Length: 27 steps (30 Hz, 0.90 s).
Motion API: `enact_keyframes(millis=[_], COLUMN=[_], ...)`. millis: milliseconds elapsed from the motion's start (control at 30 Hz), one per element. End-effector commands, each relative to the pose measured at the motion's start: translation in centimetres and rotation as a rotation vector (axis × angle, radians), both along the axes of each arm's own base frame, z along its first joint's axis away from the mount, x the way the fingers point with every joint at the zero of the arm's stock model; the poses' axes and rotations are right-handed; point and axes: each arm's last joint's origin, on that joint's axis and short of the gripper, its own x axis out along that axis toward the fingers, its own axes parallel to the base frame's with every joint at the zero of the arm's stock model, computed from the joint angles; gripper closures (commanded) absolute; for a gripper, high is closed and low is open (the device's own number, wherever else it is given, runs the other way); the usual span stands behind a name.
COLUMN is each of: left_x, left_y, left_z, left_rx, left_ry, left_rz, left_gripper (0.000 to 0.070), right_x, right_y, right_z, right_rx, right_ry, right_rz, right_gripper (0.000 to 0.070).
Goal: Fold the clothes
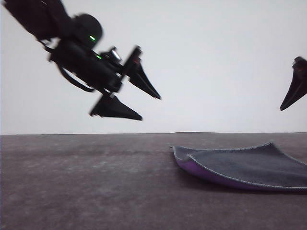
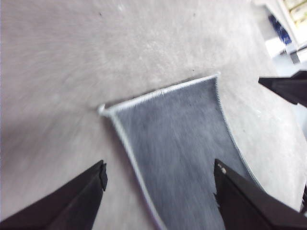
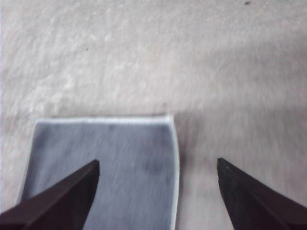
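While both arms hang above the table [image 1: 86,182], treat the cloth [image 1: 244,167] as untouched: grey face up, purple underside showing along its near edge, lying flat on the right half of the surface with the left corner slightly curled.

Left gripper [image 1: 129,98]: raised well clear of the table, tilted down toward the cloth, fingers spread wide, nothing held. Left wrist view confirms: cloth [image 2: 177,143] seen between the open fingers [image 2: 76,201], stitched corner pointing away, one edge running back under the gripper.

Right gripper [image 1: 295,86]: partly cut off at the frame edge in the front view, raised above the cloth's right side. Right wrist view shows fingers [image 3: 62,196] wide apart, empty, with the cloth [image 3: 105,163] below the one finger and bare table below the other; a cloth edge falls about midway between them.

Key relation: cloth lies below and to the right of the left gripper, almost directly under the right gripper. Right arm nearer. No clear long axis; roughly square, though motion blur limits certainty.

Probable next step: descend onto the edge or corners, pinch, then lift over. Risk: pinching only the stitched rim and losing it.
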Motion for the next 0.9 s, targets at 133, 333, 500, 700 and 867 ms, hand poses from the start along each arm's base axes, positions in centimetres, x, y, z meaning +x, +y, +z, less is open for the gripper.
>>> enact_keyframes(millis=[133,333,500,700,867], left_x=[3.0,4.4,4.3,4.0,3.9], left_y=[-3.3,-5.2,-5.8,-6.3,-6.3], left_z=[-2.8,-5.3,-6.1,-6.1,-6.1], left_rx=[0.018,0.028,0.037,0.039,0.040], left_ry=[0.065,0.124,0.136,0.138,0.141], left_rz=[-0.041,-0.058,-0.068,-0.075,-0.076], left_gripper=[0.0266,0.0268,0.0271,0.0271,0.0270], right_x=[3.2,5.6,6.7,6.9,6.8], right_y=[-0.7,-1.0,-0.6,0.7,1.3], right_z=[-1.3,-2.9,-4.2,-5.1,-5.2], right_rx=[0.025,0.063,0.081,0.081,0.082], right_ry=[0.017,0.040,0.059,0.090,0.104], right_rz=[0.016,0.050,0.081,0.120,0.139], right_gripper=[0.0210,0.0210,0.0212,0.0219,0.0248])
